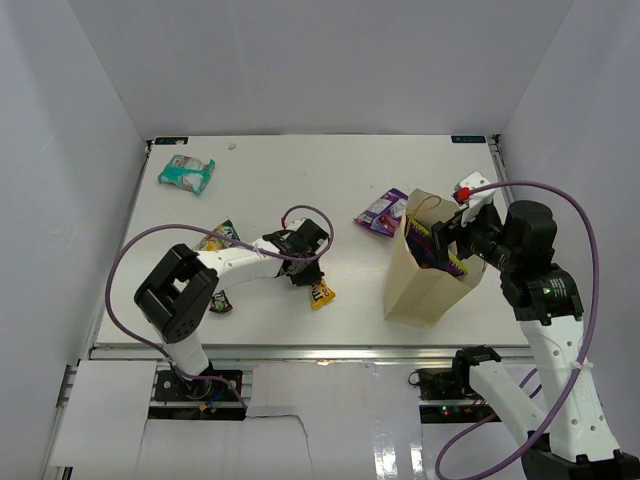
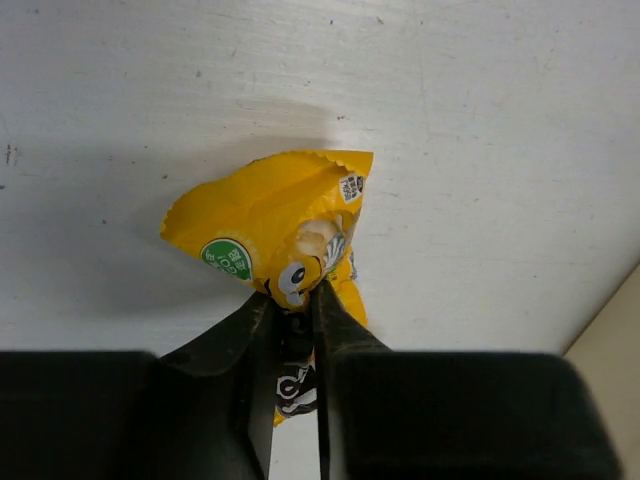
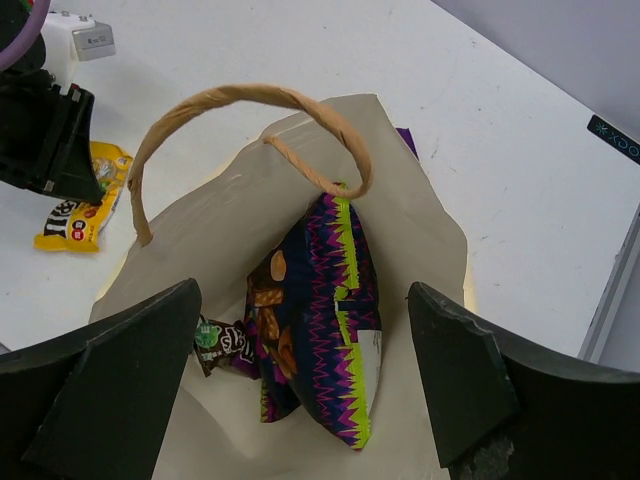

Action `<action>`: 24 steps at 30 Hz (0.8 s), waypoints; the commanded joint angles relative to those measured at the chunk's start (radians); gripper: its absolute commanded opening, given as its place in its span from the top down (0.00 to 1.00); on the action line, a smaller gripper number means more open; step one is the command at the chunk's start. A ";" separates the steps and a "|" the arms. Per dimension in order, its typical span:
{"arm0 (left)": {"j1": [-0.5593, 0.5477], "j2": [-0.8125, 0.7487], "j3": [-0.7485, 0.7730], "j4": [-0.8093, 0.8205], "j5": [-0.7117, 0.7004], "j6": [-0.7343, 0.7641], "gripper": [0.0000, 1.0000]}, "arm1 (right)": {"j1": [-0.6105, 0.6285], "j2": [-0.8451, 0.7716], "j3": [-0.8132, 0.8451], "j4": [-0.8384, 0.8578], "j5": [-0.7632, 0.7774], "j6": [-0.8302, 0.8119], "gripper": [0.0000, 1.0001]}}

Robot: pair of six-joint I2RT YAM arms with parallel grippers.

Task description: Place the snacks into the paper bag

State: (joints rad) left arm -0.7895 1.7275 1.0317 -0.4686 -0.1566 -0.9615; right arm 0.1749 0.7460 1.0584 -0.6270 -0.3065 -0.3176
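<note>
Lifting the yellow candy packet [image 2: 270, 210] cleanly looks like the step in hand. The left gripper [image 2: 290, 300] has its two black fingers closing on the packet's middle, with the packet showing on both sides of the fingertips. Even a bite across the middle could slip, so a slow, straight rise seems wise before swinging toward the paper bag [image 1: 425, 285]. That bag stands upright, well apart to the right, with the dark-purple chip bag [image 3: 325, 320] and a small brown bar [image 3: 225, 345] inside. The right gripper [image 3: 300, 295] hovers over its mouth, fingers spread wide, holding nothing.
</note>
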 commanded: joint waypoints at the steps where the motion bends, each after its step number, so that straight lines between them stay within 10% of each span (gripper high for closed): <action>1: 0.001 -0.049 -0.002 0.002 0.042 0.055 0.76 | -0.003 0.001 0.038 0.053 -0.022 0.002 0.11; 11: -0.001 -0.496 0.040 0.395 0.153 0.395 0.95 | -0.006 0.049 0.086 0.191 0.231 0.098 0.02; 24: -0.122 -0.128 0.706 0.441 0.508 0.449 0.98 | -0.049 0.088 0.187 0.316 0.550 0.284 0.04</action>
State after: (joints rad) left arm -0.8806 1.5475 1.6650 -0.0181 0.2611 -0.5346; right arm 0.1368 0.8402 1.2022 -0.3847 0.1780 -0.0830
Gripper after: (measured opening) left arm 0.159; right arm 0.960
